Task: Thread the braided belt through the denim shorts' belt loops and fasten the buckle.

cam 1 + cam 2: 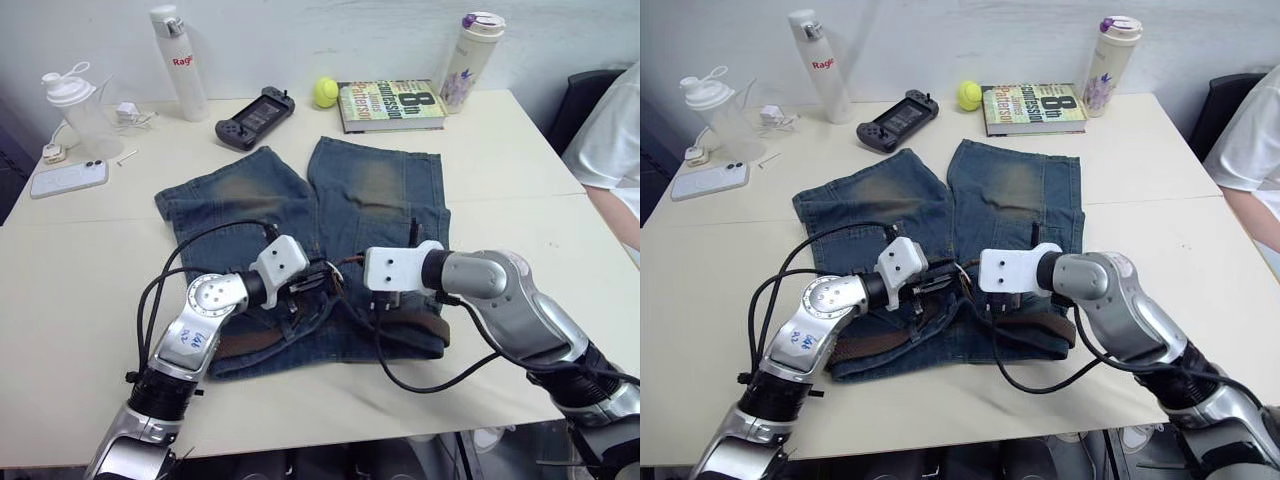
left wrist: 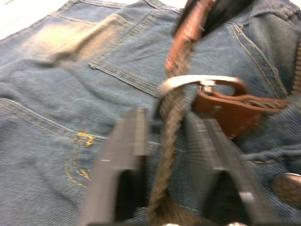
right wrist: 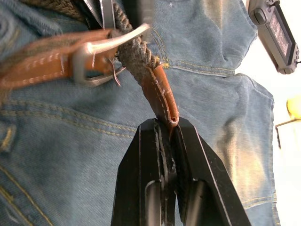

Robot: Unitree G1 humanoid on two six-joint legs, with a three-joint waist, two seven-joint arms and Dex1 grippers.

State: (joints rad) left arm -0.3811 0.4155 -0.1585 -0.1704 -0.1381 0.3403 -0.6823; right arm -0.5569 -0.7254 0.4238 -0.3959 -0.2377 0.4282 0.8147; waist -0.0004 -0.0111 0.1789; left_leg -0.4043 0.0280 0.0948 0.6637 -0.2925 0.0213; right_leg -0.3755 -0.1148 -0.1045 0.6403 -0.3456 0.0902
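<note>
Left gripper: I have it straddling the woven run of the braided belt; the fingers sit narrow on either side of the strap, but I cannot tell whether they actually pinch it.
Right gripper: closed tight on the belt's leather tip, which has already passed through the buckle.
Belt position: it lies along the waistband of the denim shorts, at the near edge of the desk, with both ends meeting at the middle between my two grippers.
Belt loops: hidden under the arms and strap, so I can't confirm how many are threaded.
Risk: as I judge it, pulling the tip with the right gripper could drag the whole waistband along if the left side is not anchoring the strap; the tip is held only at its very end, so a hard tug could slip it free.
View difference: the right wrist view shows the tip through the frame and the clamp on it; the head views hide that behind the wrist housings, but give the whole layout.
Far side: a book, a tennis ball, a game controller.
</note>
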